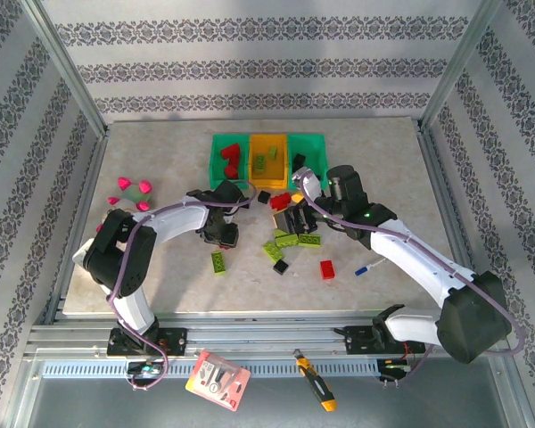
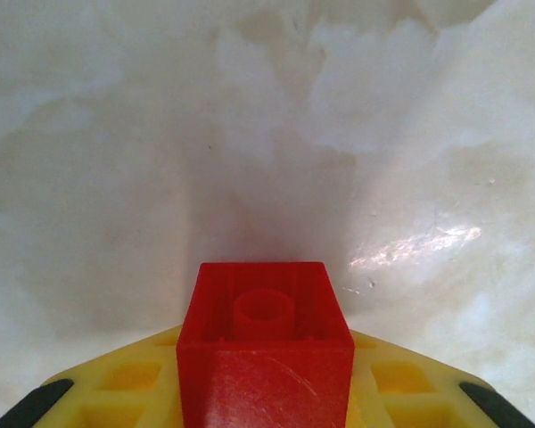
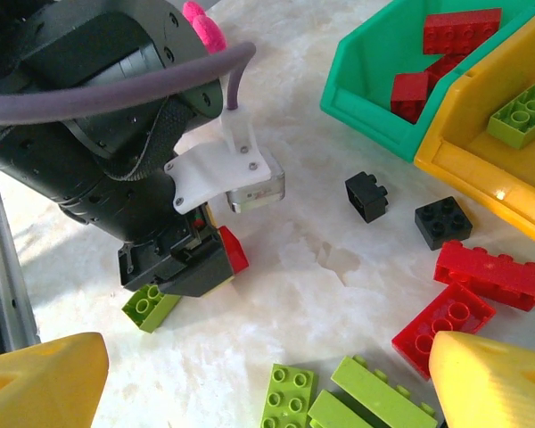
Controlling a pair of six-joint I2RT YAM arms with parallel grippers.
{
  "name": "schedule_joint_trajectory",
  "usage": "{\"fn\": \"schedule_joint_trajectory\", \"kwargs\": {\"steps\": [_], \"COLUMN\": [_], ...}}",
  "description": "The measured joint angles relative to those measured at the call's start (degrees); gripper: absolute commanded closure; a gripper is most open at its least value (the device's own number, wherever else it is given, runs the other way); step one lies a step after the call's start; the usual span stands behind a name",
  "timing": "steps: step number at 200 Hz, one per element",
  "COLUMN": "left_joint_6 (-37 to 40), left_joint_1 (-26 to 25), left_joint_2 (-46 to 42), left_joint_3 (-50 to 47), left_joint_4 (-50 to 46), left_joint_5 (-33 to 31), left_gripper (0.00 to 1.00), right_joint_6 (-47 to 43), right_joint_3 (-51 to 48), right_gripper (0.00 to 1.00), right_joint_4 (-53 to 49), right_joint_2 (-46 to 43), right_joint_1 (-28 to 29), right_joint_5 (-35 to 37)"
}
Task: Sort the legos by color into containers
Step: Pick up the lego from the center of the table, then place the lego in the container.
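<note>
The top external camera sits high above and behind both arm bases, looking down and forward over the whole bench point(image 1: 160, 285) to the patterned back wall point(image 1: 267, 62). The left wrist camera hangs very near the bench, facing down along its own jaws at a red brick point(image 2: 265, 357) gripped at the bottom edge. The right wrist camera looks low and slantwise across the bench, close to the left gripper point(image 3: 205, 263). It shares that red brick with the left wrist view, and the green bin point(image 3: 370, 120) and orange-yellow bin point(image 3: 481, 178) with the overhead view.
</note>
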Motion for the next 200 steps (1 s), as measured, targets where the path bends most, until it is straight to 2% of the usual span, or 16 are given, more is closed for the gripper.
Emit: {"fn": "schedule_joint_trajectory", "kwargs": {"steps": [43,75,110,169,184,200], "left_joint_6": [0.94,1.70,3.56,5.40,5.53,6.38], "left_joint_1": [0.04,0.59,3.06,8.37,9.20,9.62], "left_joint_2": [-4.17,-3.19,3.76,17.18,19.21,19.93], "left_joint_3": [6.43,13.14,21.22,30.64,32.46,33.48], "left_joint_4": [0.72,5.01,10.73,13.60,13.62,13.64], "left_joint_5": [-4.92,-9.44,-13.31,-14.53,-14.53,-14.47], "left_gripper": [0.71,0.71,0.71,0.69,0.62,0.39], "right_joint_6": [0.07,0.09,0.26,0.96,1.44,1.77], "right_joint_3": [0.44,1.70,1.97,1.95,1.92,1.88], "right_gripper": [0.07,0.07,0.07,0.07,0.07,0.07], "right_joint_4": [0.02,0.37,0.72,0.90,0.90,0.87], "right_joint_2": [-0.55,-0.55,-0.55,-0.61,-0.83,-1.33], "right_joint_1": [0.11,0.11,0.11,0.09,0.09,0.09], "right_joint_5": [-0.57,-0.35,0.94,3.41,4.04,4.66]}}
